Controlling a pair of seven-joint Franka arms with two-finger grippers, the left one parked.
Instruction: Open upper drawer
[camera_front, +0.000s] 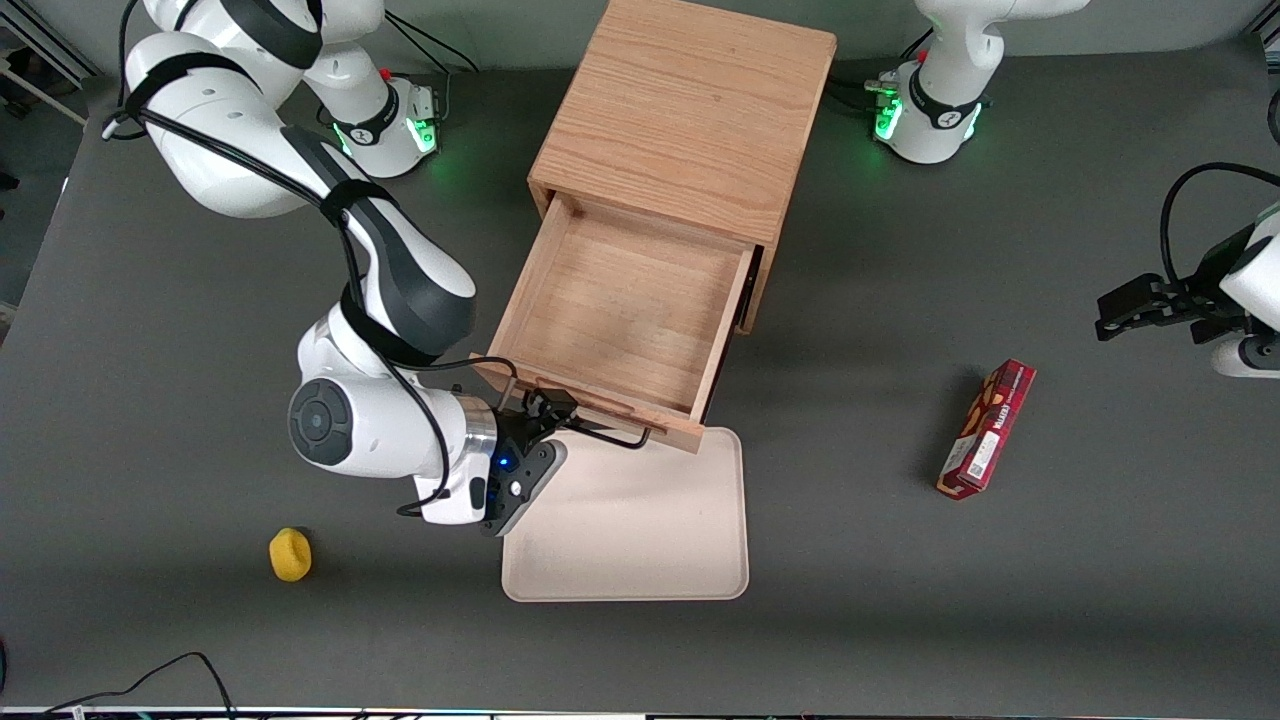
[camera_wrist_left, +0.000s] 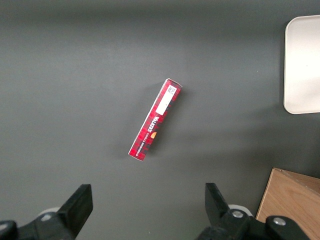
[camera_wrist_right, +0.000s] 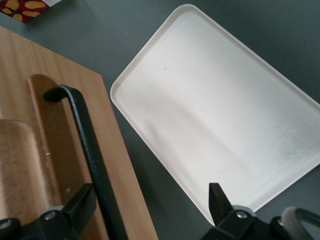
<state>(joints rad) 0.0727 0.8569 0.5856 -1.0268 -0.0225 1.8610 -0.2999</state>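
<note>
The upper drawer (camera_front: 620, 310) of the light oak cabinet (camera_front: 690, 110) stands pulled far out toward the front camera, and its inside is bare. Its thin black wire handle (camera_front: 612, 438) runs along the drawer front above the tray's edge. My right gripper (camera_front: 548, 420) is at the handle's end toward the working arm. In the right wrist view the gripper (camera_wrist_right: 150, 205) is open. The handle (camera_wrist_right: 87, 135) passes between the fingers, close beside one finger (camera_wrist_right: 80, 205). The drawer front (camera_wrist_right: 120, 170) lies under it. The bottom drawer is hidden under the upper one.
A cream tray (camera_front: 640, 520) lies on the table just in front of the open drawer; it also shows in both wrist views (camera_wrist_right: 220, 120) (camera_wrist_left: 302, 65). A red snack box (camera_front: 987, 428) (camera_wrist_left: 155, 120) lies toward the parked arm's end. A small yellow object (camera_front: 290, 554) lies near my arm.
</note>
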